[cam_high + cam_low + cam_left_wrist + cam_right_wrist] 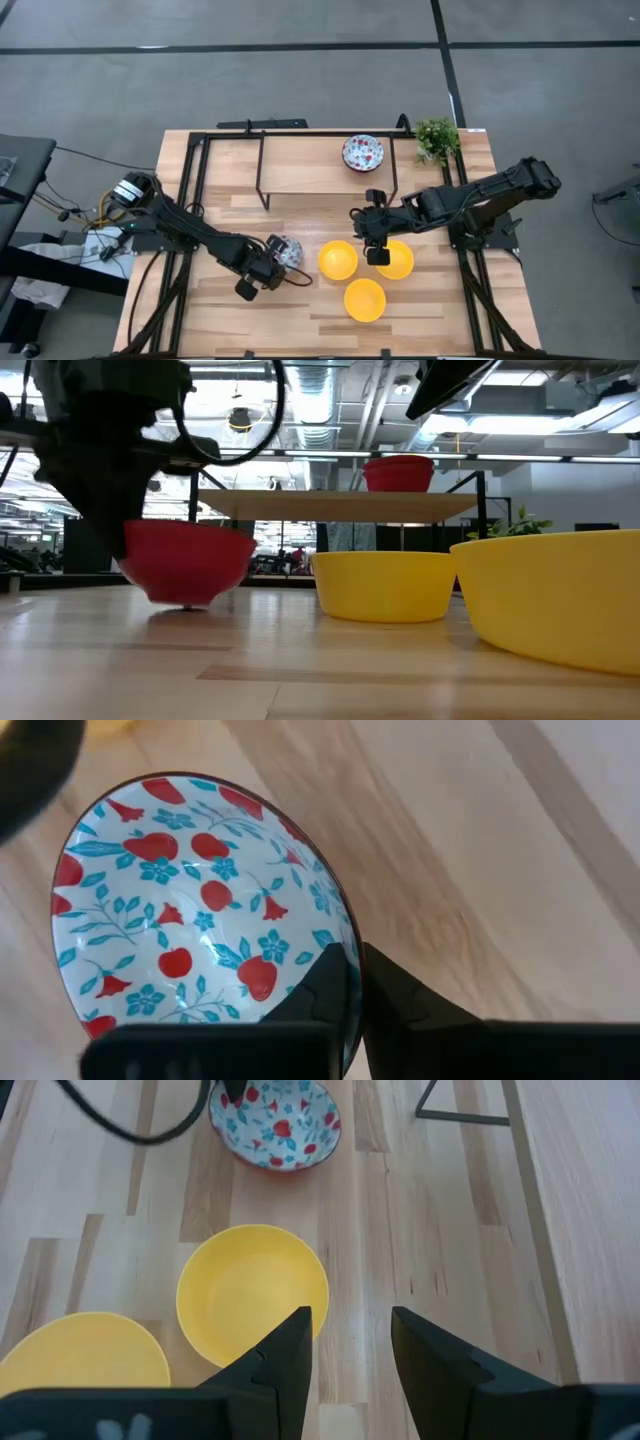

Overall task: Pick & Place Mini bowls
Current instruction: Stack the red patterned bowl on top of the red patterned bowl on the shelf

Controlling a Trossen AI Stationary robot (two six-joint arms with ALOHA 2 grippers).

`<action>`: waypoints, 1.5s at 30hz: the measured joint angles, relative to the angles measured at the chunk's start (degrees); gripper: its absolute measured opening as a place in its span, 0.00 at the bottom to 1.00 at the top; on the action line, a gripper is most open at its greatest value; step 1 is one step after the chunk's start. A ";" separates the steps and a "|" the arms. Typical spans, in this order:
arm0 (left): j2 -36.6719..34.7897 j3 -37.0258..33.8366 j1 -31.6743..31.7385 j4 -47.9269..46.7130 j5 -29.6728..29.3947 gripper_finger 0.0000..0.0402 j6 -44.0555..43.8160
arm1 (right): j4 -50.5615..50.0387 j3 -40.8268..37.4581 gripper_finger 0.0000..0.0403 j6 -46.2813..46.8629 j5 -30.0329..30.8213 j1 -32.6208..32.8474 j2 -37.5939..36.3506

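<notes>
Left gripper (pixel 262 272) fingers clench floral bowl (pixel 284 251) rim left of the yellow bowls, just lifting it. Right gripper (pixel 377 240) fingers released, hovering over yellow bowl (pixel 396 258).

Looks down into a floral bowl (pixel 190 900): white inside, red fruits and blue flowers, dark red rim; tilted, just lifting off pale wood table (pixel 480 870); left gripper (pixel 352 1005) clamps the bowl's rim, one dark finger (pixel 322 990) inside the wall, the other outside, almost no gap between them; blurred dark shape fills one corner; a sliver of yellow beside it.
</notes>
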 joint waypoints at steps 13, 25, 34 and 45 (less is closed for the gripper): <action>-15.93 0.10 0.10 0.82 -13.04 0.03 0.72 | 5.42 0.00 0.32 -0.42 0.24 -0.93 -0.71; -22.47 0.21 5.34 15.06 -14.15 0.03 9.39 | 15.27 5.18 0.32 -9.21 -0.03 -4.01 -0.69; -19.55 0.21 11.11 20.28 -14.81 0.03 11.10 | 18.91 10.93 0.32 2.84 0.04 -8.48 -0.69; -15.52 0.21 11.69 20.94 -11.25 0.04 13.50 | 15.28 11.74 0.32 10.71 -0.05 -10.75 -0.67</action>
